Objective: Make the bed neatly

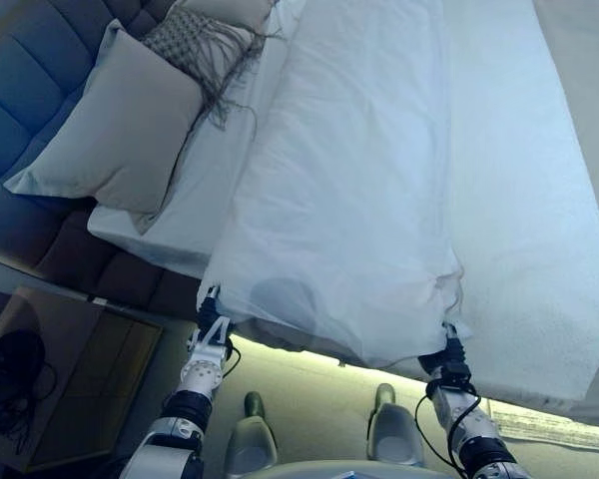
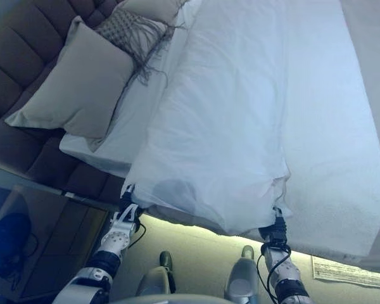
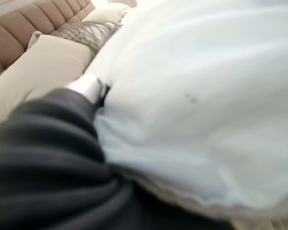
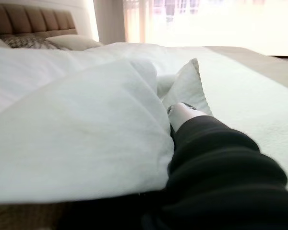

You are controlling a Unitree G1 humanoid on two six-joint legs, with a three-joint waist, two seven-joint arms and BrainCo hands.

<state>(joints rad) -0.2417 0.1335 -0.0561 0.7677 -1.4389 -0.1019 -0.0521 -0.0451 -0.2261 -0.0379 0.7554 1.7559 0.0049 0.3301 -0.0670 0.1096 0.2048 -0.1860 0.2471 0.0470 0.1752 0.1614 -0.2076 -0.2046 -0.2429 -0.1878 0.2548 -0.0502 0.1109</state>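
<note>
A white duvet [image 1: 359, 200] lies across the bed, over the white mattress sheet [image 1: 549, 259]. Its near edge is lifted off the bed side. My left hand [image 1: 211, 321] holds the duvet's near corner towards the headboard; in the left wrist view a silver finger [image 3: 89, 87] presses into the cloth. My right hand [image 1: 448, 351] holds the same edge further down the bed; in the right wrist view its silver thumb [image 4: 183, 112] pinches a bunched fold of duvet [image 4: 86, 139]. The rest of both hands' fingers are hidden in the cloth.
A large pale pillow [image 1: 120, 130] and a fringed patterned cushion [image 1: 195, 45] lean against the padded headboard [image 1: 20, 80]. A bedside table [image 1: 75, 369] with a dark object [image 1: 10, 364] stands at my left. A lit strip runs under the bed's edge.
</note>
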